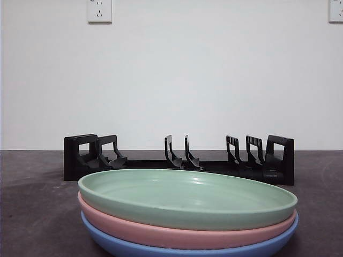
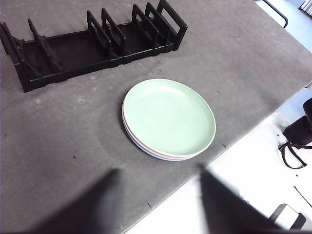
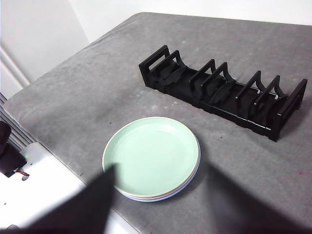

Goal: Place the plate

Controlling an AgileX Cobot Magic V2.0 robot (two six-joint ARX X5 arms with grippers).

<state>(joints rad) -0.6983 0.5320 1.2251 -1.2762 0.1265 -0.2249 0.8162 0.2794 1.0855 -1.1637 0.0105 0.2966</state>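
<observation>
Grey table [image 2: 63, 131], white wall behind. Green plate [image 1: 187, 195] atop pink [image 1: 177, 230] and blue [image 1: 161, 249], just in front of empty black rack [image 1: 179, 158]. Left gripper [image 2: 158, 204] and right gripper [image 3: 158, 200] above stack, both spread, gripping nothing.

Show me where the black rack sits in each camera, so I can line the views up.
Front view: the black rack stands across the middle, behind the stacked plates.
Left wrist view: rack along the upper left, beyond the plates.
Right wrist view: rack at upper right, beyond the plates.
Shared landmark: the green plate on top.
</observation>
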